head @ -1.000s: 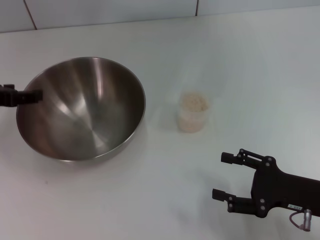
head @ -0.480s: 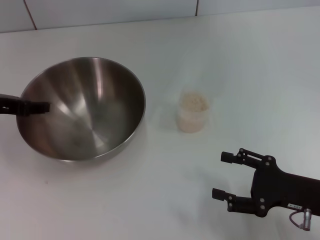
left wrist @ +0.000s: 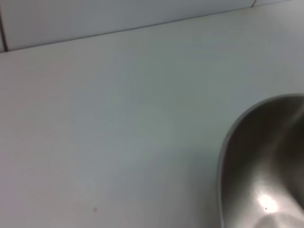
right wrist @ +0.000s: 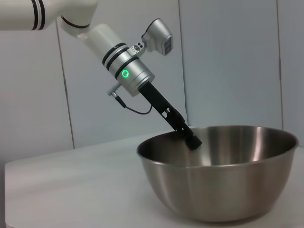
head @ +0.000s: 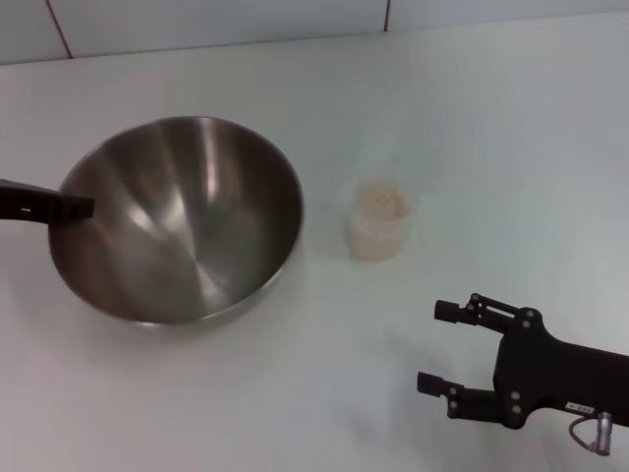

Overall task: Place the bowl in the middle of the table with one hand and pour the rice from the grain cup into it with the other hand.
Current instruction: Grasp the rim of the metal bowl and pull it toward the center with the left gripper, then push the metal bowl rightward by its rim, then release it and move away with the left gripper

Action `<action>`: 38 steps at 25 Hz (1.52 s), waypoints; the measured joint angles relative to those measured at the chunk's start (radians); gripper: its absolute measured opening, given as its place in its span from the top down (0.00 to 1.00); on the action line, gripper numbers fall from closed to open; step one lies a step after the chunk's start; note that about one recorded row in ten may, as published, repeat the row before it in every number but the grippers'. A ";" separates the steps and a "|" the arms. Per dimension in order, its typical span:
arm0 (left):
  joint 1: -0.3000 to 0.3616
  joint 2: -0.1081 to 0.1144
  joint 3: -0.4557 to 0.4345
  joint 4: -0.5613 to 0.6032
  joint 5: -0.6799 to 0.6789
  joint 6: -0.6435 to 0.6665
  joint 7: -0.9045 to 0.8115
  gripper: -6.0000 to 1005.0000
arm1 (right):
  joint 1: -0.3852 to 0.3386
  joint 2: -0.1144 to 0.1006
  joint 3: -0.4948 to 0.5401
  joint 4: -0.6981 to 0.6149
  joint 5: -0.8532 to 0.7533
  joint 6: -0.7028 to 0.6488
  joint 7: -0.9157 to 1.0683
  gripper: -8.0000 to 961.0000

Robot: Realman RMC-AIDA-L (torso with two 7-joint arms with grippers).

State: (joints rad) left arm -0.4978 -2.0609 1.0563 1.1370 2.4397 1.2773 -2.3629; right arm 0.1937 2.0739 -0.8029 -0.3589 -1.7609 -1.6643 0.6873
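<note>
The steel bowl stands on the white table, left of centre. My left gripper reaches in from the left and is closing on the bowl's left rim, with one finger inside it. The right wrist view shows that gripper over the rim of the bowl. The left wrist view shows part of the bowl. The clear grain cup stands upright to the bowl's right, holding rice. My right gripper is open and empty near the front right, below the cup.
A tiled wall edge runs along the back of the table. The left arm's silver wrist leans over the bowl. White tabletop lies between the bowl and the cup.
The bowl has slid a little to the right, toward the cup, with the left gripper on its rim. The right gripper and the cup have not moved.
</note>
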 joint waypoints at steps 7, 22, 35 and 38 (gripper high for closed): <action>-0.026 0.001 -0.004 -0.003 -0.005 0.036 -0.011 0.90 | -0.001 0.000 -0.003 0.000 0.000 0.003 0.000 0.16; -0.146 -0.004 -0.050 -0.102 -0.008 0.043 0.015 0.96 | -0.004 0.000 -0.005 0.000 0.000 0.004 0.000 0.16; -0.214 -0.011 0.014 -0.177 -0.021 -0.012 0.002 0.96 | -0.007 0.000 -0.007 0.000 0.000 0.004 0.000 0.16; -0.251 -0.012 0.032 -0.236 -0.026 -0.039 0.007 0.96 | -0.007 0.000 -0.007 0.000 0.000 0.004 0.000 0.16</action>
State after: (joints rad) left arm -0.7489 -2.0727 1.0886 0.9009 2.4137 1.2383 -2.3563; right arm 0.1870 2.0737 -0.8097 -0.3589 -1.7609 -1.6608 0.6871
